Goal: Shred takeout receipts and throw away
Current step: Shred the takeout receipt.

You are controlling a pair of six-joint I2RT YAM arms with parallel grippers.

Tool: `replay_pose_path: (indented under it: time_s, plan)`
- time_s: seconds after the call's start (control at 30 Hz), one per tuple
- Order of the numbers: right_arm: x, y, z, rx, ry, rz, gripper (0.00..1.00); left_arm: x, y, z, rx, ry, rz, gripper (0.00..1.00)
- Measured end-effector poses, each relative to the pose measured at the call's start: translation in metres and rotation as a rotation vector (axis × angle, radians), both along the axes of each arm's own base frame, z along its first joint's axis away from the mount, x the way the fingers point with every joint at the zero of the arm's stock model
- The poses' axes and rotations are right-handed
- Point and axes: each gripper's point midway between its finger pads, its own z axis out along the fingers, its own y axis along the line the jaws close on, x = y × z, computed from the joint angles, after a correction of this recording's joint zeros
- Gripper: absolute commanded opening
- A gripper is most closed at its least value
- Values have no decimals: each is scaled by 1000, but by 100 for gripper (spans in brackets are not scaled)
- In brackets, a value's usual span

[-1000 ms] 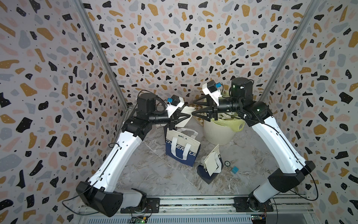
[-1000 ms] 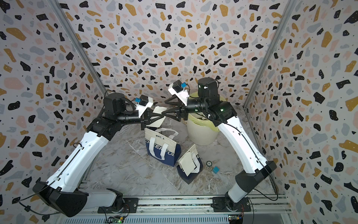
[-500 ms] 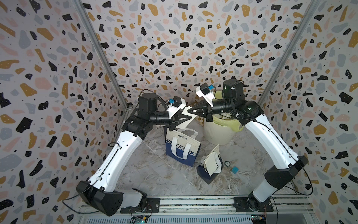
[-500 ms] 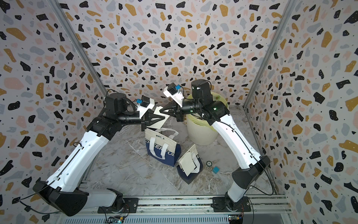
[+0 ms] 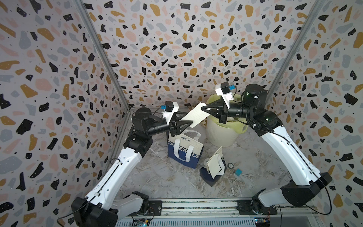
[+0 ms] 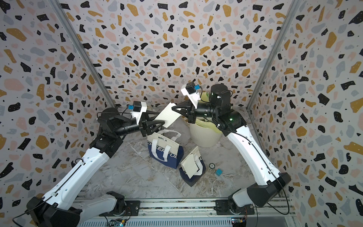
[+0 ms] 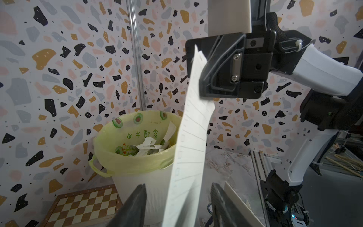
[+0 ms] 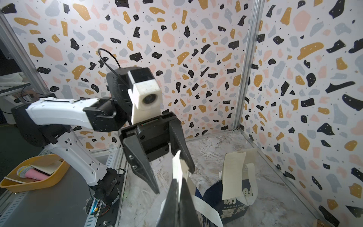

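Note:
An off-white takeout receipt (image 5: 194, 118) (image 6: 168, 116) hangs in the air between my two arms, beside the bin. My right gripper (image 5: 205, 108) (image 6: 173, 108) (image 8: 177, 182) is shut on its upper end. My left gripper (image 5: 187, 119) (image 6: 161, 119) (image 7: 178, 184) is open, and the receipt's (image 7: 192, 137) lower end passes loosely between its fingers (image 7: 137, 200). A second receipt (image 5: 214, 166) (image 8: 233, 173) lies on the fallen tote bag. Ragged white scraps (image 7: 147, 146) sit inside the bin's yellow-green liner.
The cream bin (image 5: 222, 133) (image 6: 204, 135) stands at the back under my right wrist. One navy tote bag (image 5: 184, 151) stands in the middle; another (image 5: 205, 175) lies in front. A blue cube (image 5: 238, 172) and a chessboard (image 7: 82, 204) rest on the floor.
My right gripper has closed on the receipt's upper end. My left gripper has opened and let go of it. The right arm has drawn back to the right with the sheet.

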Motion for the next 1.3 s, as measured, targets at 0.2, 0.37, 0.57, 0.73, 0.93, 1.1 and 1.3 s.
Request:
replay_pose_path:
  time_s: [0.2, 0.37, 0.57, 0.73, 0.93, 1.1, 1.3]
  plan:
    - [-5, 0, 4, 27, 10, 20, 0, 5, -3, 15, -99, 42, -31, 47]
    - [-5, 2, 4, 34, 21, 26, 0, -1, -4, 21, -117, 53, -68, 30]
    - [-7, 5, 6, 42, 21, 35, 0, -6, -7, 17, -107, 72, -111, 7]
    - [-7, 6, 4, 39, 23, 36, 0, -5, -9, 20, -107, 74, -123, 0]
    - [5, 5, -14, -6, 33, -28, 60, -3, -8, 23, -94, 60, -102, 0]
    - [33, -10, -35, -101, -13, -246, 76, 4, -6, 12, 37, 38, -6, 0]
    - [22, -32, -32, -196, -237, -364, 75, -3, -3, -12, 268, 0, 49, 0]
